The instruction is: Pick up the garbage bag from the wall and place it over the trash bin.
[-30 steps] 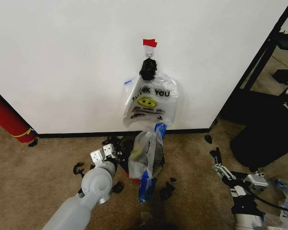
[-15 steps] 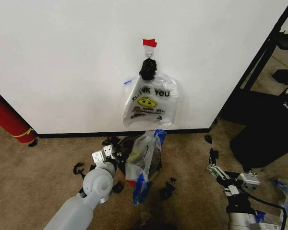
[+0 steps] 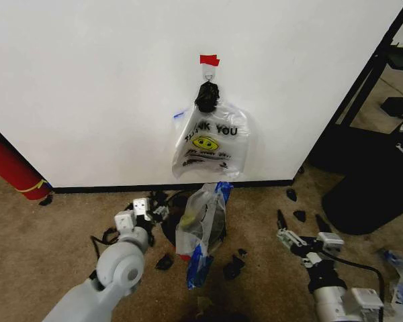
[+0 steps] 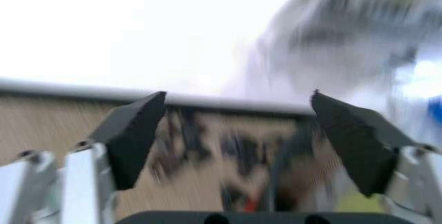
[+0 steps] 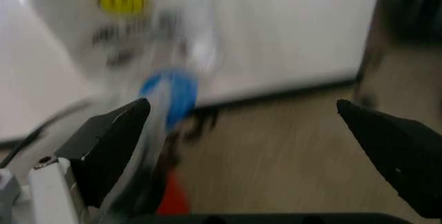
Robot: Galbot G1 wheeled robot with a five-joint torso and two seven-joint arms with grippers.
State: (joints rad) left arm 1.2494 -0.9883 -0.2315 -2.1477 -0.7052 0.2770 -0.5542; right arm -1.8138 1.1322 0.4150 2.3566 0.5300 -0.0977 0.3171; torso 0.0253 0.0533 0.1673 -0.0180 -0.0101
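Head view first: the garbage bag (image 3: 203, 225) sits low in the centre of the frame, draped over the trash bin (image 3: 173, 231), whose dark rim peeks out at the bag's left edge with a sliver of red at the base. Its crinkly plastic stands up in a loose peak with blue patches at top and bottom, so by my read it is on the bin but not yet spread snug around the rim. Above it, on the wall (image 3: 87, 87), the "THANK YOU" bag (image 3: 211, 142) hangs from a hook under the red tape (image 3: 209, 60), with a black knotted bundle (image 3: 207, 96) at its neck. Left tool (image 3: 142, 211) hovers just left of the bin, released, pads spread wide in the left wrist view (image 4: 235, 136) and holding nothing. Right tool (image 3: 302, 239) is moving at lower right on the carpet side, well apart from the bag; the right wrist view (image 5: 249, 146) shows it gaping open too, facing toward the bag.
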